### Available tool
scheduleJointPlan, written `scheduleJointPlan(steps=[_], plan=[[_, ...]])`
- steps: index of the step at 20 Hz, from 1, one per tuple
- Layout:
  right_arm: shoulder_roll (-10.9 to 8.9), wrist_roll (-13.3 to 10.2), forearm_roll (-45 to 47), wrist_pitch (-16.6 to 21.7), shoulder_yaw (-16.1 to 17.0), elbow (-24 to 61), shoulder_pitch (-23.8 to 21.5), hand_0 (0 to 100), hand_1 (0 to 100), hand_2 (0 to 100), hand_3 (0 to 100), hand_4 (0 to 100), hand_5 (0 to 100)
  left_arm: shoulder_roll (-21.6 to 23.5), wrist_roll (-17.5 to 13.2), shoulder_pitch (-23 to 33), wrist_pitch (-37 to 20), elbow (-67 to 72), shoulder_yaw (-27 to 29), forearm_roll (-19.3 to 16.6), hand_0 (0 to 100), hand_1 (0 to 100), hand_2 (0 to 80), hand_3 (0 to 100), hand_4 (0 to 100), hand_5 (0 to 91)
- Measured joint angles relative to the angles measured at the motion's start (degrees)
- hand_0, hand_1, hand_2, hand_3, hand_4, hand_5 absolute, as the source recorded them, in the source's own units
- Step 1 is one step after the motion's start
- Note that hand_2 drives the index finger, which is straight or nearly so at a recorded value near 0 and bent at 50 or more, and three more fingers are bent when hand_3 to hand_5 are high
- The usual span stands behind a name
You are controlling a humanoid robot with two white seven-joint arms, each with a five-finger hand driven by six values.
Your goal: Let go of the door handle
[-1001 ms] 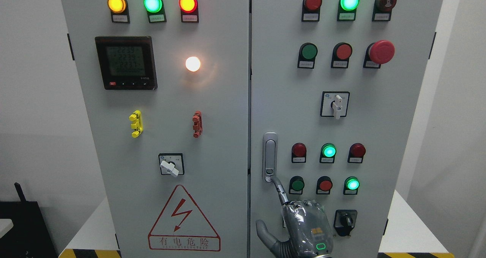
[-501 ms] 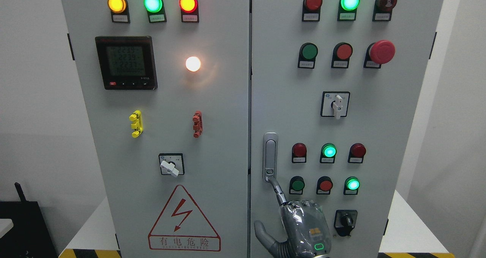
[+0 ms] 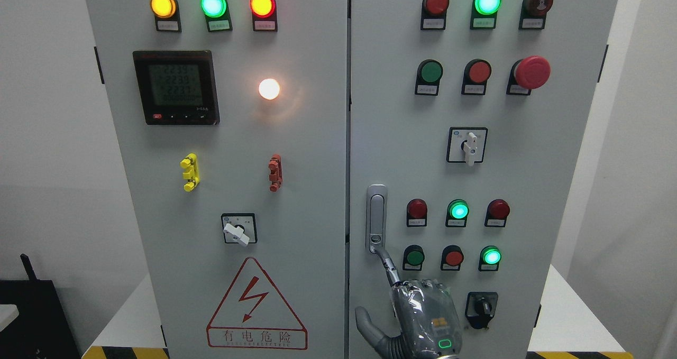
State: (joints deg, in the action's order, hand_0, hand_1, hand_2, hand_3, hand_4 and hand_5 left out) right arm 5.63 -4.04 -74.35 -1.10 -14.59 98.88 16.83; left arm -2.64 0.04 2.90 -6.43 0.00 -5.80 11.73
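Observation:
The silver door handle (image 3: 376, 219) stands upright on the left edge of the cabinet's right door (image 3: 391, 110), lying flat against it. My right hand (image 3: 423, 316) rises from the bottom edge below the handle, with its back towards the camera. Its index finger (image 3: 387, 266) is stretched up and left, and the tip touches the handle's lower end. The thumb (image 3: 367, 324) sticks out to the left, and the other fingers are folded at the knuckles. The hand grasps nothing. The left arm is out of view.
Around the hand on the right door are round push buttons (image 3: 414, 257), a lit green lamp (image 3: 491, 256) and a black rotary switch (image 3: 481, 309). The left door (image 3: 296, 163) carries a meter, lamps, a selector switch and a red warning triangle (image 3: 256, 306).
The right hand has shifted only slightly; its index fingertip stays at the handle's lower end.

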Motion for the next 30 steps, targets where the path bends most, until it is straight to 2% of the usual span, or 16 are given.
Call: scheduleJointPlan(steps=[17,30], plan=[[-0.01,1.2,-0.1,-0.5,-0.6,-0.1,-0.2,36,39,0,100,99,99,0.0,0.0,0.0,0.0,0.0,0.0,0.0,12,39,0.0,0,0,0.0],[-0.07,1.3,-0.1,-1.0,-0.7,-0.4,-0.2,36,39,0,100,99,99,0.0,0.0,0.0,0.0,0.0,0.0,0.0,12,39,0.0,0,0,0.0]])
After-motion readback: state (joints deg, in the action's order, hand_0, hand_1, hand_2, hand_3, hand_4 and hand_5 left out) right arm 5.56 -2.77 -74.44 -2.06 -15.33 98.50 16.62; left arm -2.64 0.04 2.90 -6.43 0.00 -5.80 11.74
